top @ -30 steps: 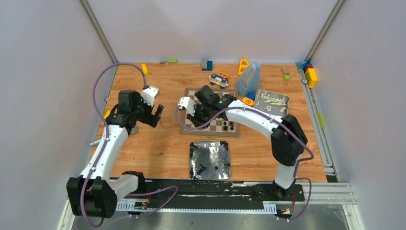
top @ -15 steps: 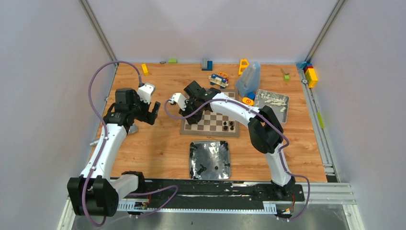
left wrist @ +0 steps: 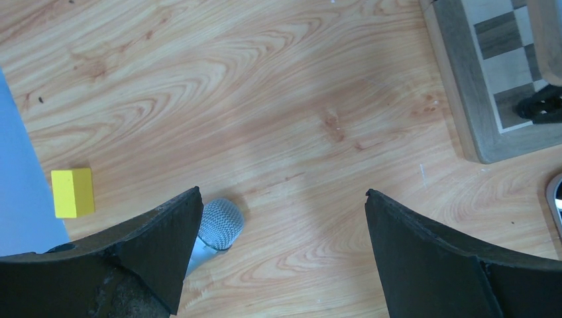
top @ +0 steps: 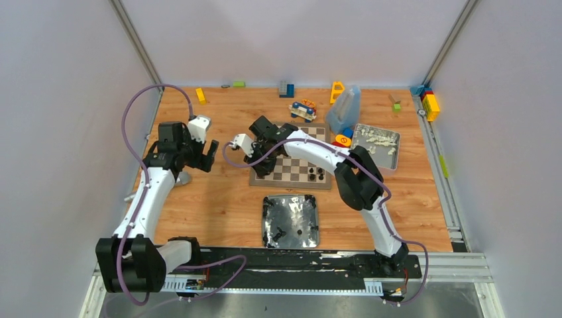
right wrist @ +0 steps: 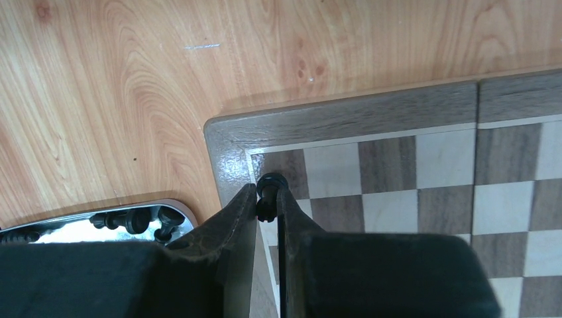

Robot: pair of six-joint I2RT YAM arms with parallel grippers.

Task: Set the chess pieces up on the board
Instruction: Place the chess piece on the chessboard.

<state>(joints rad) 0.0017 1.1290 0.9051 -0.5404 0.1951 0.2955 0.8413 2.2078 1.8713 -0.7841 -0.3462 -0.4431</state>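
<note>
One black chess piece [right wrist: 270, 187] pinched in right pincer [right wrist: 267, 199], long axis in line with it, poised over board [right wrist: 344, 119] at dark corner square. Left pincer [left wrist: 281, 205] spread wide above tabletop [left wrist: 298, 99], farther off.

Wood table [top: 212, 205]. Silver tray [top: 298, 211] front-centre; 2nd tray [top: 386, 159] at R. Clear jug [top: 345, 109] just behind 2nd tray's L corner, orange disc [top: 343, 140] beside it. Toy car [top: 303, 110] mid-back. Back edge: yellow block [top: 200, 95], green block [top: 238, 84], blue block [top: 286, 88], yellow frame [top: 337, 91]. Stacked blocks [top: 429, 103] far R. Yellow cube [left wrist: 72, 193] nr mesh-headed mic [left wrist: 219, 225].
</note>
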